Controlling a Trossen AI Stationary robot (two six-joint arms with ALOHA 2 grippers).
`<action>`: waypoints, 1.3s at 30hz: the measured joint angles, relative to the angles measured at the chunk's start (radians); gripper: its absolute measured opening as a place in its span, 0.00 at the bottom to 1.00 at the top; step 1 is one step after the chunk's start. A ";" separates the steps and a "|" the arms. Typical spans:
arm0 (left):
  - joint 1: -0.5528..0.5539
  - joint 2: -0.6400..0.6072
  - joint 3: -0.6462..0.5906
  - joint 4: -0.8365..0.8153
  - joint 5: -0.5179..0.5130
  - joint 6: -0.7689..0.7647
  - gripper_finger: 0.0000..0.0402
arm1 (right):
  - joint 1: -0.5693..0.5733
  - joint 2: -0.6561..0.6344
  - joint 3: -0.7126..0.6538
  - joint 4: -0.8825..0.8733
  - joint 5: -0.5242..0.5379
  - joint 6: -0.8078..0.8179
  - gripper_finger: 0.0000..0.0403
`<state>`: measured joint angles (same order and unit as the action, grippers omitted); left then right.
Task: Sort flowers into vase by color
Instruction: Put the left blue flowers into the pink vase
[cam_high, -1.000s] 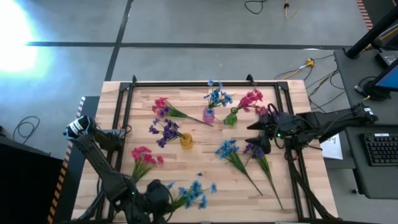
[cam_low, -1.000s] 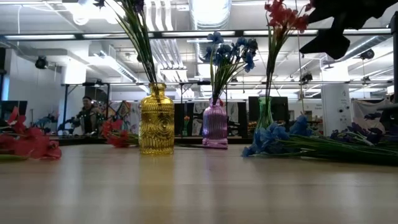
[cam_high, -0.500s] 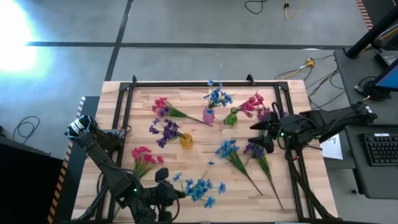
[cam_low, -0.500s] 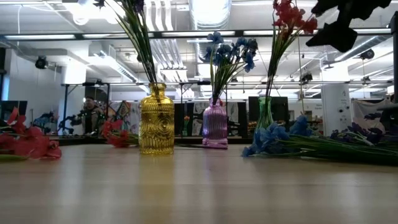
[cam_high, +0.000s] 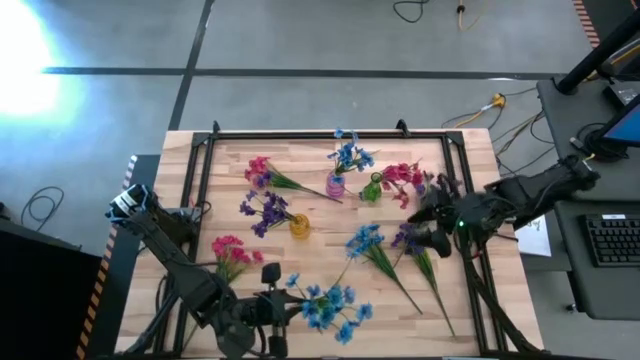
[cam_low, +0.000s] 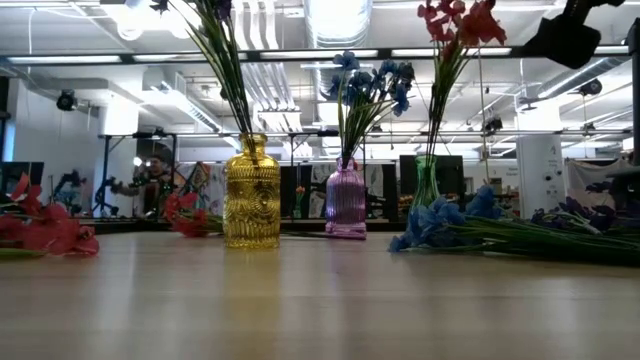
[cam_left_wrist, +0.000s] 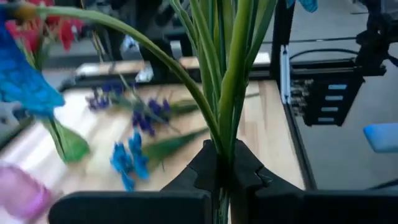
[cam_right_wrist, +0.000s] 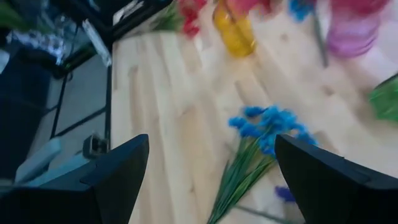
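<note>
My left gripper (cam_high: 278, 302) hangs over the table's near edge, shut on a blue sprig (cam_high: 333, 306). My right gripper (cam_high: 428, 226) hovers open, right of the green vase (cam_high: 371, 190), which holds red flowers (cam_high: 400, 174). The yellow vase (cam_high: 299, 226) holds purple flowers and the purple vase (cam_high: 336, 186) holds blue ones. Lying flat on the wood are two red-pink sprigs (cam_high: 232, 250) (cam_high: 263, 172), a blue sprig (cam_high: 368, 243) and two purple sprigs (cam_high: 414, 245). My left gripper pinches the sprig's bundle of green stems (cam_left_wrist: 222, 144) between its two fingers, near the stems' lower end. The fingers come nearly level from the table's left. The stems run on ahead of them, and the blue blooms (cam_high: 335, 308) stand out toward the right, above the wood.
A black frame (cam_high: 205, 150) borders the far, left and right sides of the wooden table. The middle of the near half, between the loose sprigs, is bare wood (cam_high: 310, 258). A person (cam_low: 152, 185) moves in the room behind the vases.
My left gripper has carried the blue sprig along the near edge toward the right, rising a little and rolling, so the blooms now fan out farther right. My right gripper, still open, has shifted a little toward the near edge. The red blooms have swayed.
</note>
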<state>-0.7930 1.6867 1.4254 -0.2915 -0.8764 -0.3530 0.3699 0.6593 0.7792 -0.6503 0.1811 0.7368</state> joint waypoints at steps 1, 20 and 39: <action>0.009 0.002 0.000 0.014 0.001 0.035 0.00 | 0.016 0.008 0.000 0.000 0.005 0.011 0.85; 0.098 0.133 -0.001 0.328 -0.136 0.277 0.00 | 0.281 0.254 -0.014 0.598 0.155 -0.317 0.85; 0.164 0.173 0.001 0.501 -0.136 0.389 0.00 | 0.264 0.693 0.087 1.266 0.370 -0.768 0.85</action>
<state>-0.6287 1.8599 1.4264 0.2096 -1.0119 0.0360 0.6336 1.3524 0.8657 0.6155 0.5507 -0.0313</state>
